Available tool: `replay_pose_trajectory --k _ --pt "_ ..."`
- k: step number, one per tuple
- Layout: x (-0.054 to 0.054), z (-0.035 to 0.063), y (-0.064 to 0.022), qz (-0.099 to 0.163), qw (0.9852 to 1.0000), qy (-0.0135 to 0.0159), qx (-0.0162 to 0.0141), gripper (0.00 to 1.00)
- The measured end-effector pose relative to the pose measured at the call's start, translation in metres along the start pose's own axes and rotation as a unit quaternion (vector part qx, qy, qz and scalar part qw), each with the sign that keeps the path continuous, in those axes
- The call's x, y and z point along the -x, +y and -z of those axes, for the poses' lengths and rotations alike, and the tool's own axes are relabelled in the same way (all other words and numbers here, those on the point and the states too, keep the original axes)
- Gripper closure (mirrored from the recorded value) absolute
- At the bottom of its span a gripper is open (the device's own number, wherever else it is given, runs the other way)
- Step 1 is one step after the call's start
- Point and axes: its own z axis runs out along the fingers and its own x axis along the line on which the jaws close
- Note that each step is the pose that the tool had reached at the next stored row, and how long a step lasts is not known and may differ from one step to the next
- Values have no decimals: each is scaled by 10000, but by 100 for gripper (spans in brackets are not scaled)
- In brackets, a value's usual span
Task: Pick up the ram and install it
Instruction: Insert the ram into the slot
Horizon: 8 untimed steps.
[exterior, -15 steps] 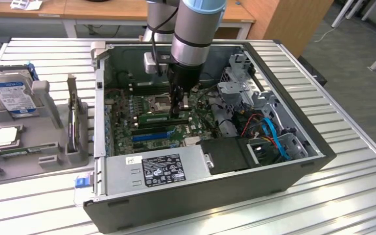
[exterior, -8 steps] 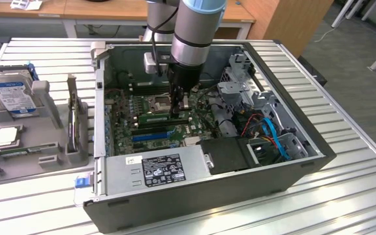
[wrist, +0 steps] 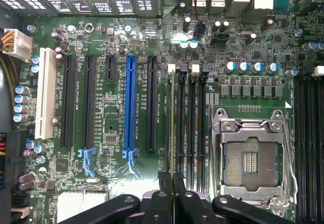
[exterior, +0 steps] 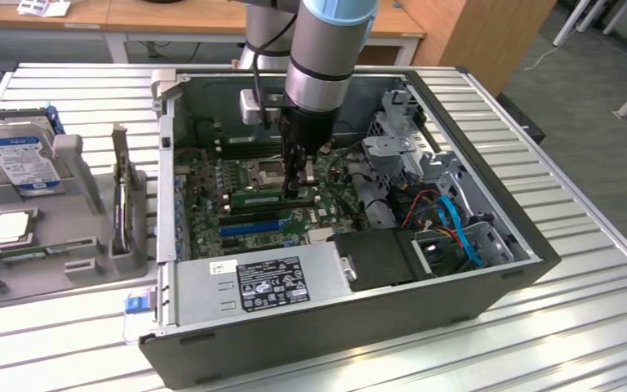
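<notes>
Straight out from the fingertips (wrist: 166, 184), lying edge-on along the outermost of the memory slots (wrist: 191, 127): the ram (wrist: 169, 122), green, one end right at the tips. Gripper (wrist: 173, 182) low over the motherboard (wrist: 114, 107), jaws pressed together, no gap. To one side of the jaws, the open processor socket (wrist: 251, 158).

The hand (wrist: 173, 179), fingertips pressed together, hangs over the memory slots (wrist: 192, 117) beside the CPU socket (wrist: 251, 159).

Case (exterior: 325, 335) open on top, gripper (wrist: 173, 182) low over memory slots (wrist: 191, 127); drive cage (exterior: 401, 151), cables (exterior: 457, 224) crowd exterior view's right
</notes>
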Motion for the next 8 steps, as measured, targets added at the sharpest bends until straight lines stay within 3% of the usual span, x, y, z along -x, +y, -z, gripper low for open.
replay_pose_trajectory --k 8 --pt "0 0 -13 0 10000 -1 2 88"
